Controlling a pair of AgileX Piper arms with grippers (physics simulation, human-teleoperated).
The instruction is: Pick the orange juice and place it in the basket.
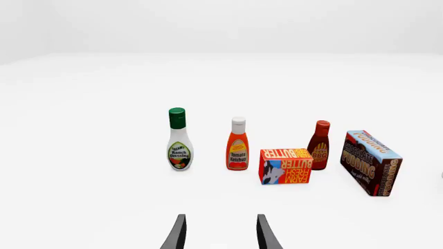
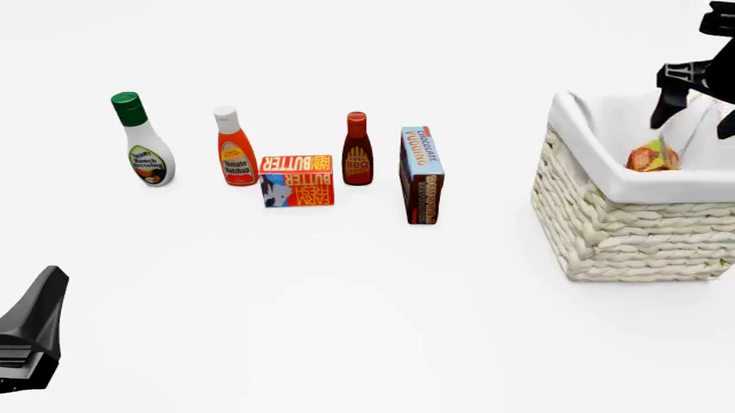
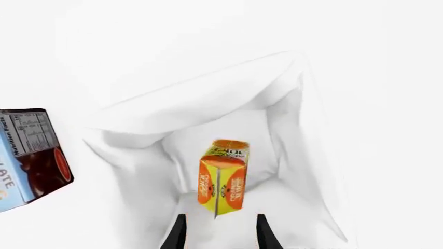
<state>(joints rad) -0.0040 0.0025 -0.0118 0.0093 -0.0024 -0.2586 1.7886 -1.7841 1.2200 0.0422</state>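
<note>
The orange juice (image 3: 221,179), an orange-and-yellow gable-top carton, lies inside the basket (image 3: 194,104) on its white cloth liner. From the front only the carton's top (image 2: 649,159) shows over the rim of the woven basket (image 2: 632,232) at the right. My right gripper (image 3: 220,236) hangs open above the basket, its fingers (image 3: 177,233) spread wider than the carton and holding nothing. In the front view it is the black shape (image 2: 694,116) at the upper right. My left gripper (image 1: 220,236) is open and empty, low at the near left (image 2: 29,344), far from the basket.
A row of groceries stands left of the basket: ranch dressing bottle (image 2: 144,142), ketchup bottle (image 2: 236,148), butter box (image 2: 298,181), dark BBQ sauce bottle (image 2: 357,149) and chocolate pudding box (image 2: 421,175). The pudding box (image 3: 31,158) also shows in the right wrist view, beside the basket.
</note>
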